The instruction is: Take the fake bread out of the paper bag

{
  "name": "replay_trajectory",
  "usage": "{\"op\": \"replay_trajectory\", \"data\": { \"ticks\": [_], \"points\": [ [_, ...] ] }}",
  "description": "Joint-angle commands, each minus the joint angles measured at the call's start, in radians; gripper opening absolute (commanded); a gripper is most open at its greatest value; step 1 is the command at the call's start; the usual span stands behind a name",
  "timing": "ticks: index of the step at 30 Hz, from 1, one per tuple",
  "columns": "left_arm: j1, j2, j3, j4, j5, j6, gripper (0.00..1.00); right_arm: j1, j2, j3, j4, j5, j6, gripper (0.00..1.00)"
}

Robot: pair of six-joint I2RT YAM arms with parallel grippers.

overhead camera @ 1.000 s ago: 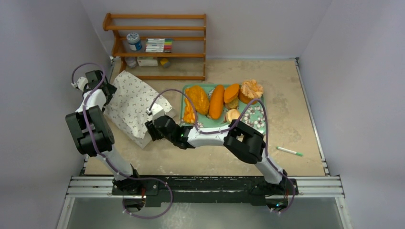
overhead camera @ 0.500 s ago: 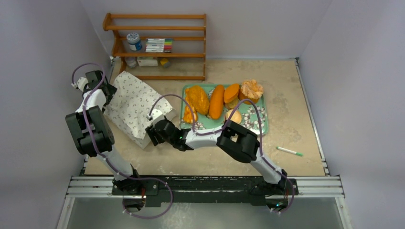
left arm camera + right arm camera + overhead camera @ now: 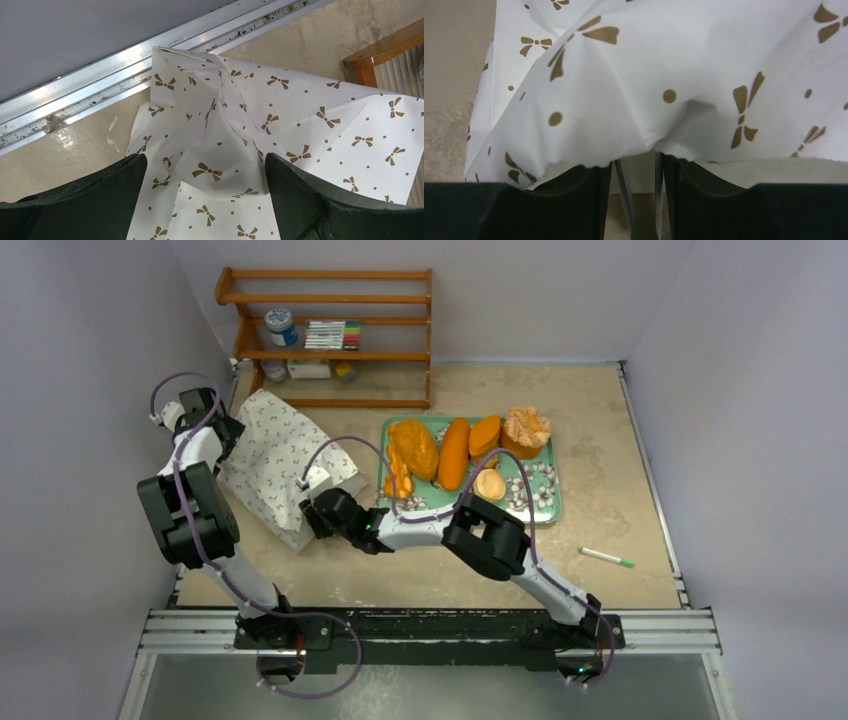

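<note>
A speckled beige table fills the grey-walled cell. The paper bag lies at its 9 o'clock side. The fake bread is out of the bag, heaped on a green floral tray at the bag's 3 o'clock. The left gripper is clenched on a bunched fold at the bag's 10 o'clock corner. The right gripper sits at the bag's 5 o'clock edge with its fingers nearly together. Paper drapes over its tips, so whether it grips cannot be told.
</note>
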Motion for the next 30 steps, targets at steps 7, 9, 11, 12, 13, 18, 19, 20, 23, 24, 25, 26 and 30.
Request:
{"op": "replay_trajectory", "data": {
  "ticks": [7, 9, 11, 12, 13, 18, 19, 20, 23, 24, 25, 26, 30],
  "points": [
    [0.002, -0.042, 0.004, -0.011, -0.006, 0.007, 0.89, 0.006, 0.021, 0.152, -0.108, 0.101, 0.099, 0.40],
    [0.002, -0.038, 0.009, -0.018, -0.001, 0.007, 0.89, 0.009, 0.033, 0.181, -0.151, 0.109, 0.125, 0.40],
    [0.002, -0.037, 0.019, -0.028, 0.004, 0.009, 0.89, 0.011, 0.046, 0.213, -0.192, 0.115, 0.146, 0.39],
    [0.002, -0.035, 0.023, -0.033, 0.006, 0.013, 0.89, 0.010, 0.051, 0.226, -0.208, 0.118, 0.151, 0.39],
    [0.002, -0.031, 0.031, -0.042, 0.007, 0.018, 0.89, 0.011, 0.054, 0.235, -0.227, 0.117, 0.158, 0.39],
    [0.003, 0.003, 0.100, -0.122, 0.014, 0.068, 0.90, 0.011, 0.030, 0.216, -0.270, 0.082, 0.200, 0.39],
    [0.003, 0.011, 0.113, -0.140, 0.019, 0.079, 0.90, 0.010, 0.024, 0.200, -0.265, 0.080, 0.219, 0.39],
    [0.003, 0.022, 0.127, -0.158, 0.023, 0.087, 0.90, 0.007, 0.022, 0.192, -0.265, 0.082, 0.221, 0.39],
    [0.003, 0.046, 0.150, -0.208, 0.038, 0.099, 0.89, -0.001, 0.014, 0.184, -0.280, 0.089, 0.241, 0.38],
    [0.003, 0.047, 0.151, -0.218, 0.043, 0.104, 0.89, -0.004, 0.002, 0.170, -0.275, 0.097, 0.244, 0.38],
    [0.003, 0.044, 0.149, -0.225, 0.046, 0.108, 0.89, -0.006, -0.008, 0.160, -0.272, 0.099, 0.246, 0.38],
    [0.003, 0.039, 0.143, -0.227, 0.046, 0.112, 0.89, -0.010, -0.018, 0.153, -0.271, 0.093, 0.248, 0.38],
    [0.003, 0.030, 0.136, -0.243, 0.048, 0.126, 0.89, -0.024, -0.026, 0.162, -0.290, 0.079, 0.248, 0.38]
  ]
}}
